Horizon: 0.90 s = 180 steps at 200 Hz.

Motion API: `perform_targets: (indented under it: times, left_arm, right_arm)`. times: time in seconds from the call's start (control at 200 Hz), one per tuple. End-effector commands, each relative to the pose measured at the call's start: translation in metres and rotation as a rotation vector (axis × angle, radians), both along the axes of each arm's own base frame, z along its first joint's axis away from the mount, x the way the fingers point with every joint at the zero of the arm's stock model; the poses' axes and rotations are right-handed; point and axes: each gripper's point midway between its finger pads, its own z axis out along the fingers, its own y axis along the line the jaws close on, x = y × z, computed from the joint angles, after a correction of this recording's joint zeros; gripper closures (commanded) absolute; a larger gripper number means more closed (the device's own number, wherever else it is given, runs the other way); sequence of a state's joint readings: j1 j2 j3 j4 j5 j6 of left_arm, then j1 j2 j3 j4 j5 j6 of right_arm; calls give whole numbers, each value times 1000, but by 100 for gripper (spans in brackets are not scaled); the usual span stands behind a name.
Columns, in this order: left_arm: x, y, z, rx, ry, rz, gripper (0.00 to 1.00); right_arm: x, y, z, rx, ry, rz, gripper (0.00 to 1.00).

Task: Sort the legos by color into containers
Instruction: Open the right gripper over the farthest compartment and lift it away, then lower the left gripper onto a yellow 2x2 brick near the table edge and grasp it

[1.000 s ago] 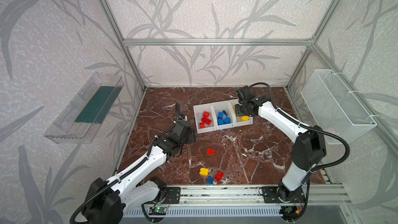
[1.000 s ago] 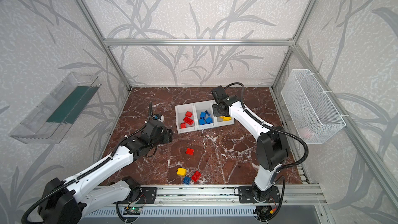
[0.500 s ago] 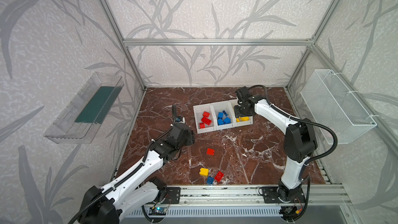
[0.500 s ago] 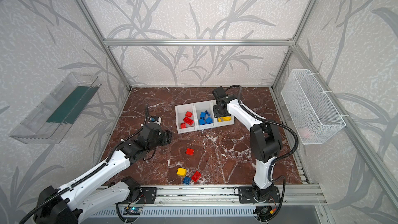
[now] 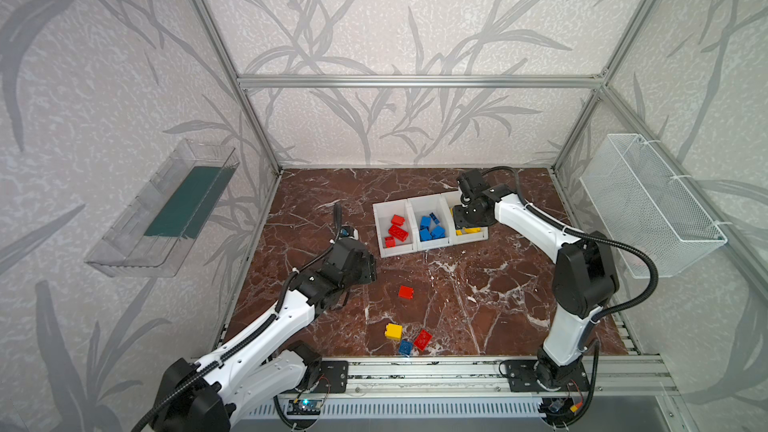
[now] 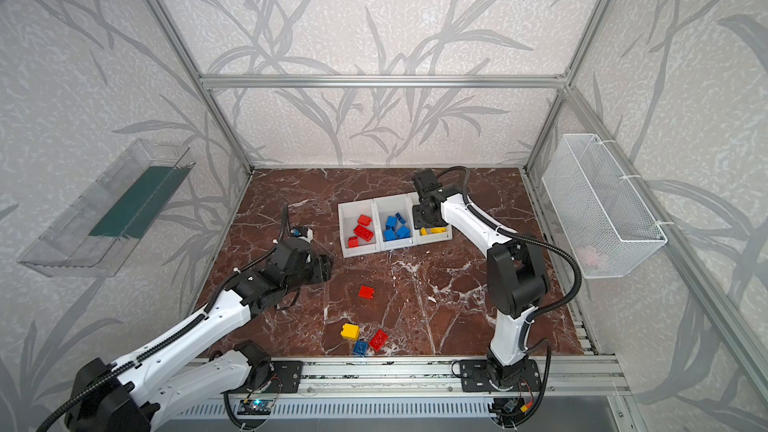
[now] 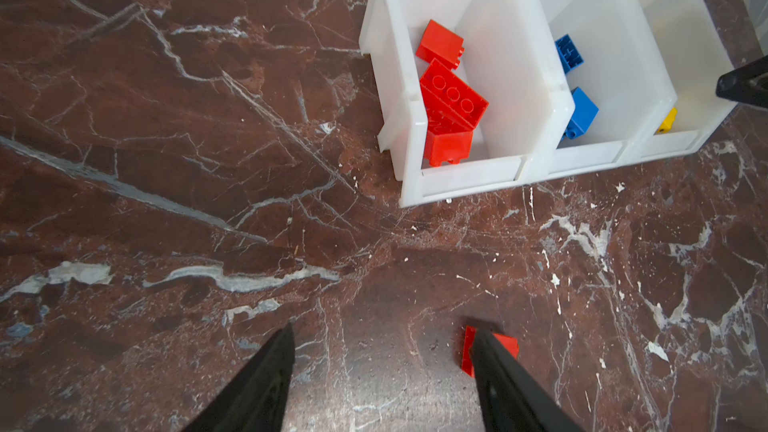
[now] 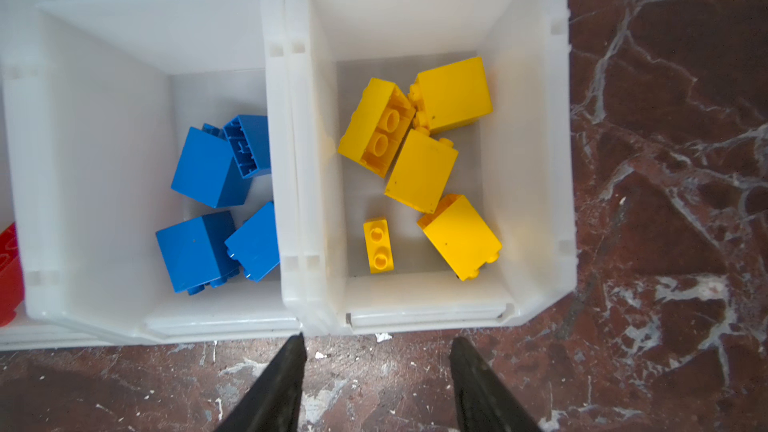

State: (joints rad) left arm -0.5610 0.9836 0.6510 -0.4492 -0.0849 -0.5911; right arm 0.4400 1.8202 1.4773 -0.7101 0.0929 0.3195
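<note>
**Q:** End effectors: which state?

**A:** L end effector (image 7: 382,332): fingers spread, nothing btw. them, low over the red-brown marble worktop (image 7: 166,201). In the L wrist view one finger overlaps the loose red square brick (image 7: 508,344); contact can't be told. R end effector (image 8: 377,340): spread too, empty, above the right white plastic bin (image 8: 532,118).

**Q:** Legos: where?

**A:** Three white bins stand side by side nearer the worktop's back edge, right of centre.
- Left white bin (image 7: 395,76): red bricks (image 7: 453,95).
- Middle white bin (image 8: 104,118): blue bricks (image 8: 205,168).
- Right bin: yellow bricks (image 8: 422,170), five incl. one small.

Unsorted pieces:
- The red square brick lies approx. mid-worktop.
- Near the front edge lie a yellow brick (image 5: 393,331), a small blue brick (image 5: 406,347) & a flat red brick (image 5: 423,339), the last two just beside each other.
</note>
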Motion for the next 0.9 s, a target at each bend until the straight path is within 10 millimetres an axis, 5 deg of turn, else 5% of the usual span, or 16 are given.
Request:
perform_targets:
  times: [0.0, 0.225, 0.505, 0.895]
  left_arm:
    - [-16, -1, -5, 17, 84, -37, 29]
    - [-49, -11, -18, 1, 187, -93, 28]
    - [-100, -49, -38, -12, 331, -239, 26]
    - [-137, -78, -64, -25, 464, -354, 22]
  right_arm:
    - [-12, 2, 8, 49, -1, 5, 43]
    - [-43, -7, 0, 80, 25, -3, 42]
    - [-81, -15, -19, 140, 55, -33, 42]
    - [-112, -31, -29, 131, 59, -51, 41]
